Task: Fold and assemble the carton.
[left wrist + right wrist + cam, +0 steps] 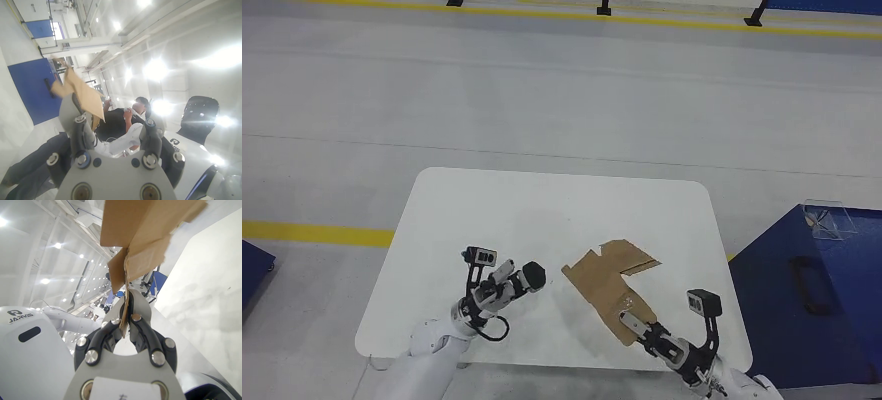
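The right tool (128, 302): we see its two grey fingers (141, 306) pressed together on the near edge of the carton (143, 228), with the corrugated edge standing between the pads. From this grip the brown cardboard rises away from the tool and splays into several flaps, one bent to the side of the main panel. In the top view we find the same tool (632, 325) at the near right part of the tabletop (542, 210). The carton (607, 275) reaches from it toward the middle of the tabletop, a largely flat, unassembled sheet with a notched flap at its far end. We cannot tell whether that far end touches the tabletop or hangs just above it.

The left tool (519, 275): we place it at the near left part of the tabletop, its fingers spread apart and gripping nothing. It points toward the carton's nearest corner, near it but not touching. In the left wrist view the carton (85, 94) appears tilted beyond one grey finger (65, 111) of this tool, with a small flap sticking out sideways.

Surroundings: the tabletop is white with rounded corners. Beside its right edge stands a blue cabinet (852, 310) with a dark handle, and a clear plastic holder (829, 217) sits on top of it. A yellow line (312, 233) crosses the grey floor (542, 90) on the left.
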`<state>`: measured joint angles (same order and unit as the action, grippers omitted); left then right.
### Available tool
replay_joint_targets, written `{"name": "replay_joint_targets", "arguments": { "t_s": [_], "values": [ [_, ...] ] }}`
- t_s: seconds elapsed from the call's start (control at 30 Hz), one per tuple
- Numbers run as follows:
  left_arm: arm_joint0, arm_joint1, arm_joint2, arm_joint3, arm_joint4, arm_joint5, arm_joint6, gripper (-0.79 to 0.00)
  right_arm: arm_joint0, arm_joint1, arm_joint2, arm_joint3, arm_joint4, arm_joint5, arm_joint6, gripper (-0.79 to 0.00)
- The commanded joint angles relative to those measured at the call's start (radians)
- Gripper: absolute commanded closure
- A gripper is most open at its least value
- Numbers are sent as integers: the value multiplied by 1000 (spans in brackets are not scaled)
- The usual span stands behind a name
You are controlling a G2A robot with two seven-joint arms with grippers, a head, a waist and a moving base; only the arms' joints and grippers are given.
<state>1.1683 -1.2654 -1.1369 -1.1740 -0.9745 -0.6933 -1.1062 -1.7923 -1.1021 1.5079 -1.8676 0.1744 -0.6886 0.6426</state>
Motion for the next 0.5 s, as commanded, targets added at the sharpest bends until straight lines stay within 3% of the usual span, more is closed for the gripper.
{"name": "replay_joint_targets", "arguments": {
  "t_s": [0.0,0.17,0.47],
  "values": [
    [0,4,-34,25,-32,-4,-17,-785,-11,5,35,-14,-6,17,16,0],
    [4,9,-84,8,-2,-40,19,-785,-30,11,69,-28,46,101,26,0],
    [4,9,-84,8,-2,-40,19,-785,-30,11,69,-28,46,101,26,0]
  ]
}}
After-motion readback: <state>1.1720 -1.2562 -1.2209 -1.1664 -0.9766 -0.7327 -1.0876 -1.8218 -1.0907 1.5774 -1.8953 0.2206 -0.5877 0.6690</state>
